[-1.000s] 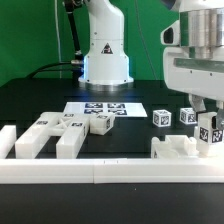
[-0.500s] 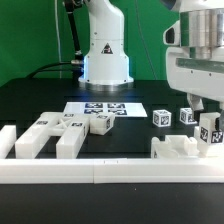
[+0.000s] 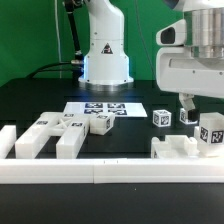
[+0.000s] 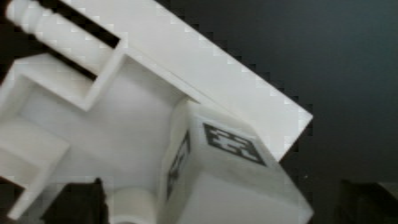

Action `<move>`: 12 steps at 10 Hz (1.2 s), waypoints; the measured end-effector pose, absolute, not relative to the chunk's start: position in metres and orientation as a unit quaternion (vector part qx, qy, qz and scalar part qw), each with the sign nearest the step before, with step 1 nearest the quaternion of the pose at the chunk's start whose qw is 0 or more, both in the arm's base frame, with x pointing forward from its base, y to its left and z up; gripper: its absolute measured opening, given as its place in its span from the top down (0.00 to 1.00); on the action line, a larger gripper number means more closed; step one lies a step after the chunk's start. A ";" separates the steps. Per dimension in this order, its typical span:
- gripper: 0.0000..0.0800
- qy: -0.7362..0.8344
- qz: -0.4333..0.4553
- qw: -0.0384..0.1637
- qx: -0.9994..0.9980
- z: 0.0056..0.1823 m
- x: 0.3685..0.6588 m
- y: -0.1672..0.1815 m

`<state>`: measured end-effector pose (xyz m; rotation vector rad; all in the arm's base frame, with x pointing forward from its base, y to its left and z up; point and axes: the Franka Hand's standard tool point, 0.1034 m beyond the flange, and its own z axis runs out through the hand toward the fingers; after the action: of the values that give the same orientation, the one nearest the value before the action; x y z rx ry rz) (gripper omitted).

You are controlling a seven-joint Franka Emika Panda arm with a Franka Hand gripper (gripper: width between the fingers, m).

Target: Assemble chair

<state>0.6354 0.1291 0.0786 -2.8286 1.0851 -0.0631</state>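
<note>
In the exterior view my gripper (image 3: pixel 201 108) hangs open at the right, just above a tagged white block (image 3: pixel 212 131). That block stands against the right end of a white chair part (image 3: pixel 177 148) by the front rail. Neither finger touches it. The wrist view looks down on the same tagged block (image 4: pixel 228 150) and the flat white part (image 4: pixel 134 95) beside it. My gripper (image 4: pixel 212 205) has its dark fingers (image 4: pixel 68 203) wide apart at either side. Other loose chair parts (image 3: pixel 45 136) lie at the exterior view's left. Two small tagged cubes (image 3: pixel 161 116) sit behind the assembly.
The marker board (image 3: pixel 92 108) lies flat mid-table, with a small tagged cube (image 3: pixel 101 123) at its front edge. A long white border rail (image 3: pixel 100 172) runs along the front. The arm's base (image 3: pixel 105 55) stands at the back.
My gripper has opened and let go of the tagged block. The block stays against the chair part.
</note>
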 end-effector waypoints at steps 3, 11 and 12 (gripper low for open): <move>0.19 0.210 -0.028 0.051 -0.976 0.077 0.635 0.129; 0.19 -0.125 -0.036 0.015 -0.991 0.078 0.636 0.122; 0.35 -0.126 -0.036 0.015 -0.991 0.078 0.636 0.122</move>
<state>0.6359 0.1219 0.0779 -3.0853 -0.3907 -0.1112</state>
